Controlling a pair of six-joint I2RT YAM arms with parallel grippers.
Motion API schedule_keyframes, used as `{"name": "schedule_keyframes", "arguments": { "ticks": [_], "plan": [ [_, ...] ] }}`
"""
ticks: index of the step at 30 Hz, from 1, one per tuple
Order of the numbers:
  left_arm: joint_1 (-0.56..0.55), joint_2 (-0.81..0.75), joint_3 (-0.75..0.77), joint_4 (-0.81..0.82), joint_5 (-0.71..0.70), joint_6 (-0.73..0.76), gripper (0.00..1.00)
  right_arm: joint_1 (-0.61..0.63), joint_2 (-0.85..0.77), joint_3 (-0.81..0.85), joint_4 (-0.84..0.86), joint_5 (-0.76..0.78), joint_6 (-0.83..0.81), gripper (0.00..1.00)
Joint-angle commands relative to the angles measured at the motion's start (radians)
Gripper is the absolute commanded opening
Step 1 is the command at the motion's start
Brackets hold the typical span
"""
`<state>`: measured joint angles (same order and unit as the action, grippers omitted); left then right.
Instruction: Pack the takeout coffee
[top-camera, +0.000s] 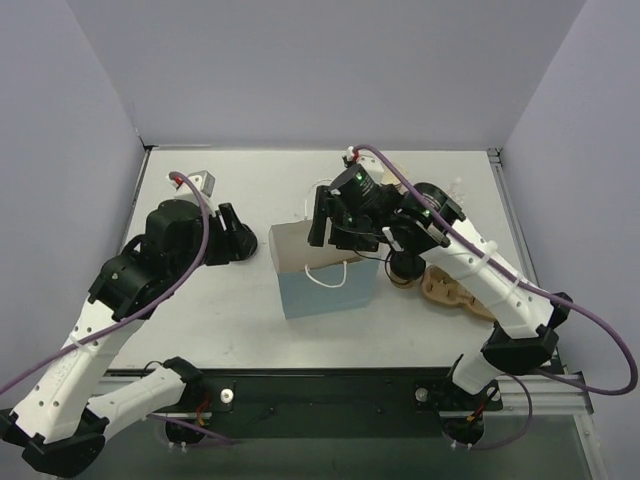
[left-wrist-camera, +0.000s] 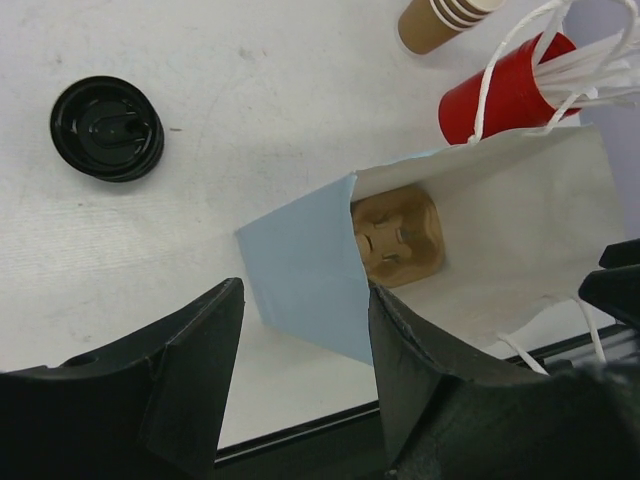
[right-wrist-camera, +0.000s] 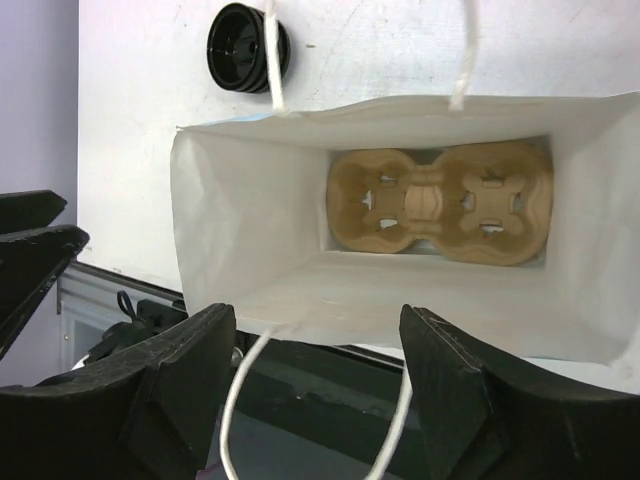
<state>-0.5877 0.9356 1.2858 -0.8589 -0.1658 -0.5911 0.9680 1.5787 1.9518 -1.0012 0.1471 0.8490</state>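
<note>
**Hovering wide and empty**

A blue paper bag (top-camera: 330, 290) sits mid-table with a cup carrier (right-wrist-camera: 440, 205) inside. The right gripper (right-wrist-camera: 318, 320), at its mouth, and the left gripper (left-wrist-camera: 305, 300) both gape, holding nothing. The takeout coffee (top-camera: 405, 266) stands beside the bag, toward the right edge.

This looks like a robotics lab test cell. Plain lavender partition walls (top-camera: 300, 70) box in a bare white table (top-camera: 230, 310) on three sides. At the table's near edge, a left arm (top-camera: 90, 340) and a right arm (top-camera: 480, 275) are bolted by a metal frame rail (top-camera: 550, 400), trailing purple cables (top-camera: 621, 343).
</note>
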Motion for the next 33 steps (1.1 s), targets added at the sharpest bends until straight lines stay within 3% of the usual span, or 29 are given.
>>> {"name": "schedule_keyframes", "arguments": {
  "ticks": [1,7,14,18,21,22,23,26,29,33],
  "plan": [
    [-0.012,0.025,0.026,0.038,0.1,-0.053,0.63,-0.054,-0.071,0.016,-0.076,0.017,-0.068,0.67],
    [-0.083,0.078,-0.012,0.116,0.075,-0.11,0.63,-0.21,-0.14,-0.039,-0.14,0.124,-0.212,0.63],
    [-0.152,0.178,0.053,0.021,-0.034,-0.139,0.62,-0.279,-0.114,-0.122,-0.14,0.054,-0.292,0.56],
    [-0.159,0.192,0.052,0.002,-0.05,-0.147,0.55,-0.284,-0.102,-0.168,-0.108,0.009,-0.303,0.51],
    [-0.161,0.19,0.058,-0.005,-0.061,-0.141,0.41,-0.285,-0.1,-0.203,-0.08,-0.01,-0.298,0.5],
    [-0.161,0.189,0.061,-0.006,-0.066,-0.138,0.25,-0.287,-0.098,-0.226,-0.073,-0.017,-0.3,0.46],
    [-0.159,0.189,0.075,-0.011,-0.07,-0.128,0.17,-0.285,-0.098,-0.234,-0.068,-0.018,-0.295,0.43],
    [-0.159,0.193,0.116,-0.038,-0.089,-0.107,0.0,-0.287,-0.089,-0.235,-0.051,-0.032,-0.295,0.17],
    [-0.156,0.204,0.141,-0.071,-0.09,-0.084,0.0,-0.287,-0.082,-0.223,-0.048,-0.034,-0.289,0.0],
    [-0.15,0.221,0.209,-0.129,-0.071,-0.078,0.0,-0.27,-0.092,-0.174,-0.066,-0.04,-0.251,0.0]
  ]
}}
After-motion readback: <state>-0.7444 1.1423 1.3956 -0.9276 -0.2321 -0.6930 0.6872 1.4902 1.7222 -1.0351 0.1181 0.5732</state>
